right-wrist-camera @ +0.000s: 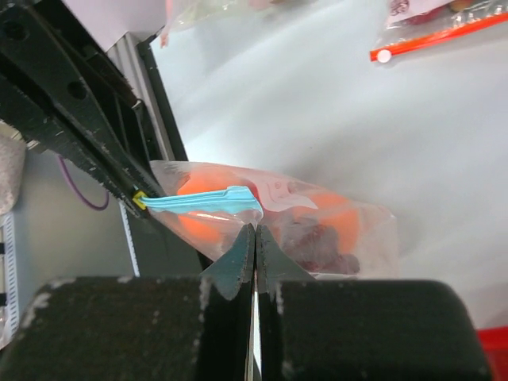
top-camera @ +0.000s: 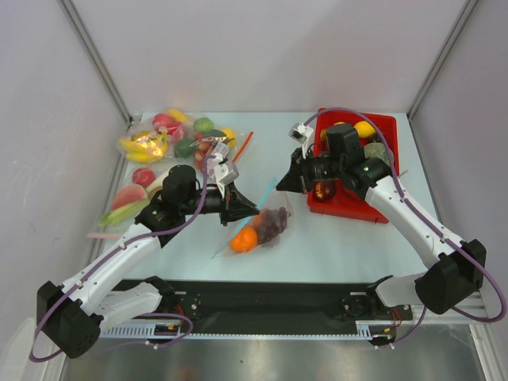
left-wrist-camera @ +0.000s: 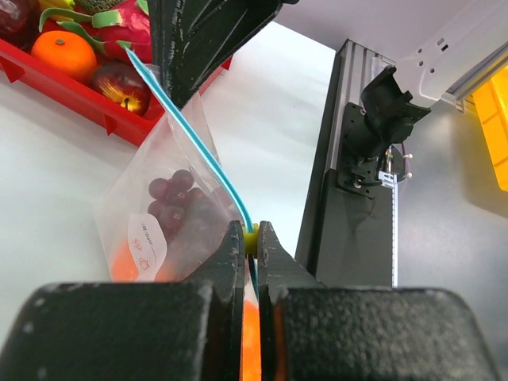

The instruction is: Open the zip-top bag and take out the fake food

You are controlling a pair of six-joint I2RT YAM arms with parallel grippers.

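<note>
The bag (top-camera: 266, 226) is strung between the two grippers over the middle of the table (top-camera: 333, 246), just to the left of the red tray (top-camera: 349, 208). Whether its bottom rests on the surface can't be told. It's thin, crinkly film, so it should be treated as floppy and slippery. Nothing about it is stiff except the blue-green zip strip (left-wrist-camera: 198, 135) along the mouth, and that's really the only spot worth grabbing. The fake fruit, an orange piece (top-camera: 244, 239) and a dark purple bunch (top-camera: 274, 222), is bunched in the belly of the bag. It looks like light hollow plastic, so only a little weight is probably added, though it will likely roll and swing the film around if the bag gets tugged. The left gripper (left-wrist-camera: 251, 230) is pressed together on the little yellow slider (left-wrist-camera: 251, 240) about midway along the strip, with hardly any gap showing between the fingers. The right gripper (right-wrist-camera: 255, 234) is clamped fully closed on the bag's edge right by the far end of the strip; how much film is caught there can't be made out. With the far end pinched and the slider held, the strip is pulled fairly straight, which should help the slider run, but a hard yank would probably slip the film out of the right pinch.
</note>
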